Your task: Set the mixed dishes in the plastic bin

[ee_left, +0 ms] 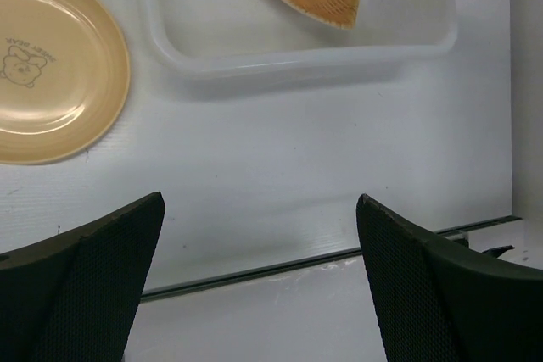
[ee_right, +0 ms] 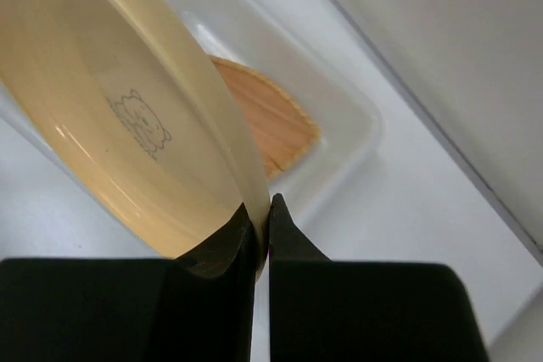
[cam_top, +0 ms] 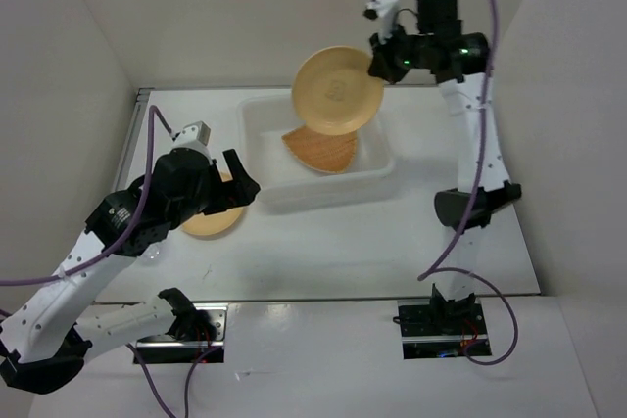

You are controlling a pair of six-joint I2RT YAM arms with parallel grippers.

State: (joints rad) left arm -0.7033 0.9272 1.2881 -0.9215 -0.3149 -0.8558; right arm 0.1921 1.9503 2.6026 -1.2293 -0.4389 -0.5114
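Plate [cam_top: 338, 88] clamped in right jaws hides part of orange dish [cam_top: 323, 152] in bin [cam_top: 323, 188]; left jaws apart, arm [cam_top: 127, 222] overlapping second plate [cam_top: 211, 224]

Premises: a robotics laboratory test cell, not a domestic or catering setting.

Grounds:
- A plain white table [cam_top: 372, 252] is boxed in on three sides by bare white panel walls [cam_top: 245, 17].
- Two white-and-black jointed robot arms, left [cam_top: 108, 232] and right [cam_top: 480, 134], are fixed at its near edge on black metal base mounts [cam_top: 441, 325].
- Purple cables [cam_top: 494, 17] loop in the open above them.
- A round tan-yellow plate [cam_top: 336, 90] is gripped in the air by the right arm, over a translucent white plastic bin [cam_top: 323, 191] standing on the table.
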